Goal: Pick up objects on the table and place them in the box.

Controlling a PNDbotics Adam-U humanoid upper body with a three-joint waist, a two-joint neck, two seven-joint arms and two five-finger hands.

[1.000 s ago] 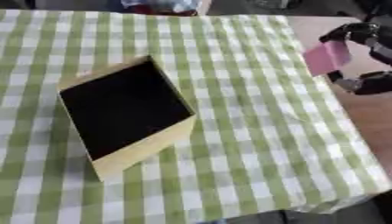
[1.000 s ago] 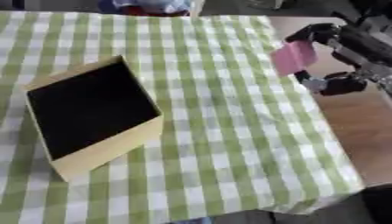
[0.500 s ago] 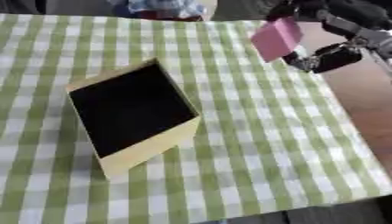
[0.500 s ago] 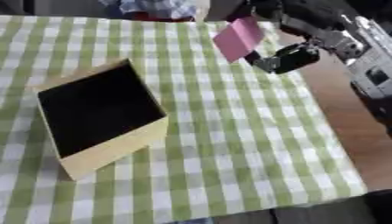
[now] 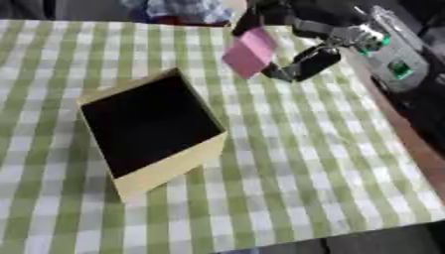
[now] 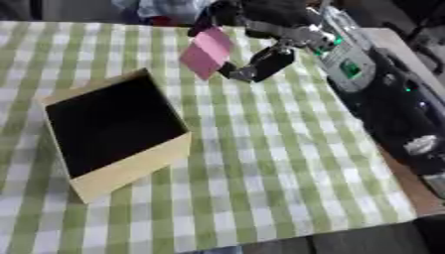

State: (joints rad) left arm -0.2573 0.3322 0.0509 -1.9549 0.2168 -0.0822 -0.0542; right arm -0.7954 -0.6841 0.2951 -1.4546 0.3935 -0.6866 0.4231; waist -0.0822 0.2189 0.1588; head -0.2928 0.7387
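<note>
My right hand (image 5: 295, 47) comes in from the upper right and is shut on a pink cube-shaped block, pinched between thumb and fingers. It holds the pink piece in the air above the cloth, just beyond the far right corner of the box (image 5: 165, 171). The box is pale yellow with a dark inside, sits open and turned at an angle on the green checked cloth, and nothing shows inside it. My left hand shows in neither view.
The table (image 5: 304, 168) wears a green and white checked cloth; its right edge drops to a brown surface (image 5: 408, 144). My right forearm (image 6: 343, 59) crosses the upper right. Some cloth-like things (image 5: 178, 10) lie past the far edge.
My right hand has carried the pink object leftward from the table's right edge to near the box's far corner. The camera has also shifted a little.
</note>
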